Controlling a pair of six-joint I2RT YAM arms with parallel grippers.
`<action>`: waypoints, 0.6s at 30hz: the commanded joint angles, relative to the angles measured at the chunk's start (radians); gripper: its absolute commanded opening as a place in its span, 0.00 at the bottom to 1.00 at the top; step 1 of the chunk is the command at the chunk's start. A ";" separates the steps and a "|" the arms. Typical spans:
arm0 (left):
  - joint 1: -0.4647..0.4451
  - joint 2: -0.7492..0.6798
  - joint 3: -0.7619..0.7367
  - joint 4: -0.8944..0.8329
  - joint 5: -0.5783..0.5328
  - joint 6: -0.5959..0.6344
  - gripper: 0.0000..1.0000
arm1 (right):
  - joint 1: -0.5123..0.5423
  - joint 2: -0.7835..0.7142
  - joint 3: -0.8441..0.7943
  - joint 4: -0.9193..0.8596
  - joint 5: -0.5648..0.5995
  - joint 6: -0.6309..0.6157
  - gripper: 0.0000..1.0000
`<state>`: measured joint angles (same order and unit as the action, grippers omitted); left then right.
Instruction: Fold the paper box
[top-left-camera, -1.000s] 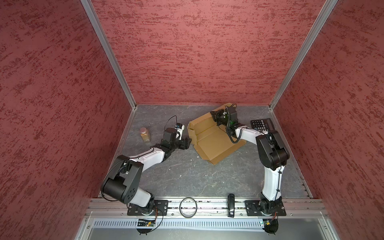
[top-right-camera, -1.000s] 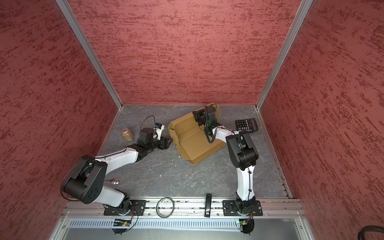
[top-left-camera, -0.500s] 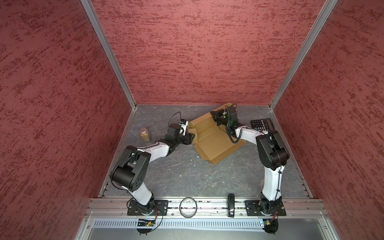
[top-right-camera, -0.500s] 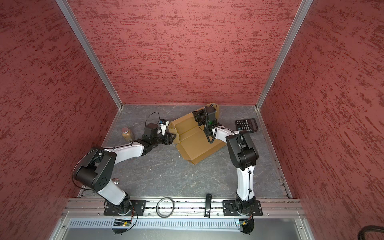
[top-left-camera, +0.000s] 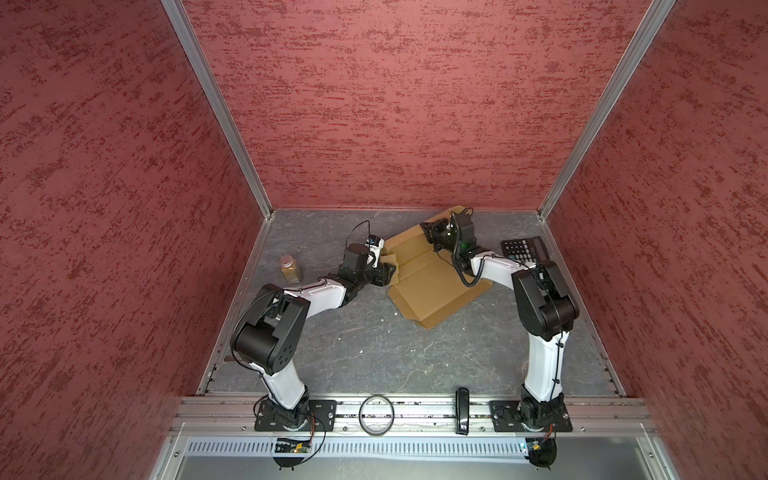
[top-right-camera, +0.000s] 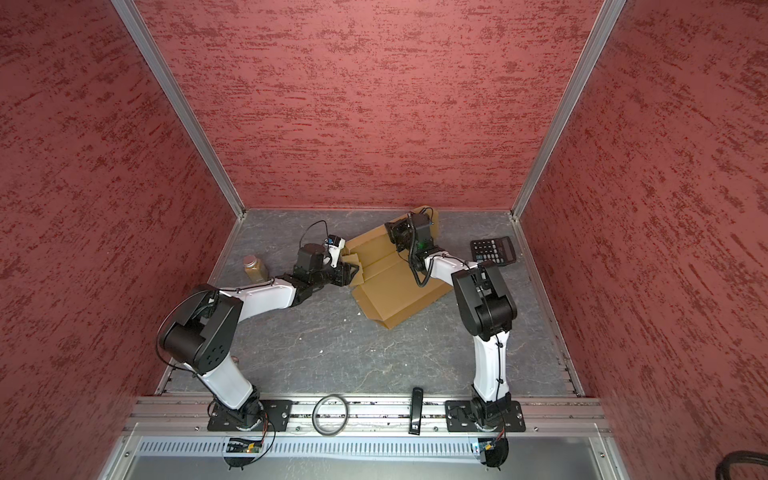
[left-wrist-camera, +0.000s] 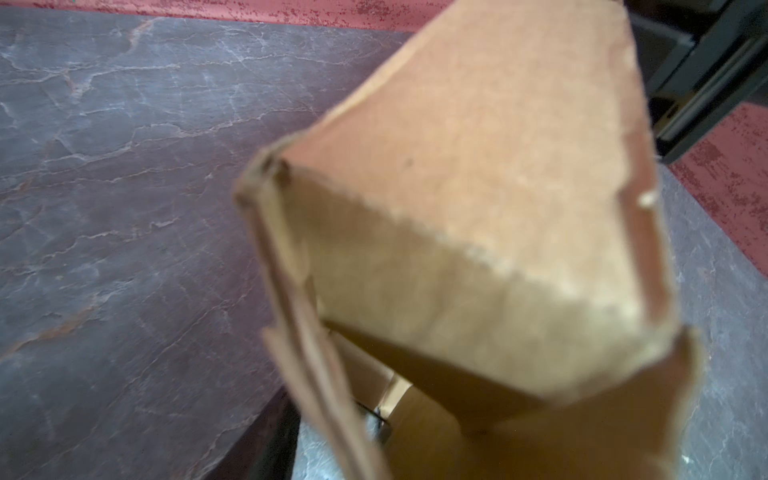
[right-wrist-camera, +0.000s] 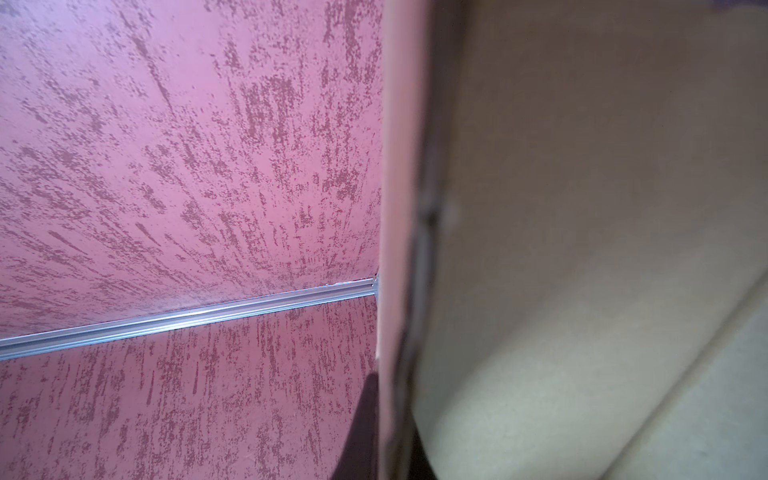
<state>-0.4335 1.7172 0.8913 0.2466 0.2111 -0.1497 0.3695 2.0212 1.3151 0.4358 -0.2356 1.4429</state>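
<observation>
Right hand (top-left-camera: 433, 237): clamped on rear flap of brown corrugated-cardboard paper box (top-left-camera: 434, 286).
Left hand (top-left-camera: 387, 273): at its left tabs; apart, closing.
Box: lay part-folded on grey marbled desk (top-left-camera: 374, 345), far side.
Handling: judged light, stiff, springy; best gripped at flap edges.

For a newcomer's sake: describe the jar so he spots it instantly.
Follow the left edge of the grey tabletop, below the red wall. There, left of the left arm, stands the jar. It alone is small, upright and clear, with brown contents.
</observation>
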 joint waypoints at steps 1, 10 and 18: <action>-0.010 0.019 0.023 -0.011 -0.048 -0.022 0.59 | 0.003 -0.010 -0.018 -0.082 0.016 0.011 0.01; -0.036 0.044 0.060 -0.049 -0.119 -0.027 0.50 | 0.003 -0.010 -0.027 -0.070 0.013 0.016 0.01; -0.059 0.071 0.100 -0.077 -0.192 -0.064 0.44 | 0.004 -0.012 -0.037 -0.059 0.012 0.020 0.01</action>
<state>-0.4801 1.7626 0.9649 0.1871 0.0666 -0.1940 0.3691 2.0212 1.3128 0.4393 -0.2302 1.4433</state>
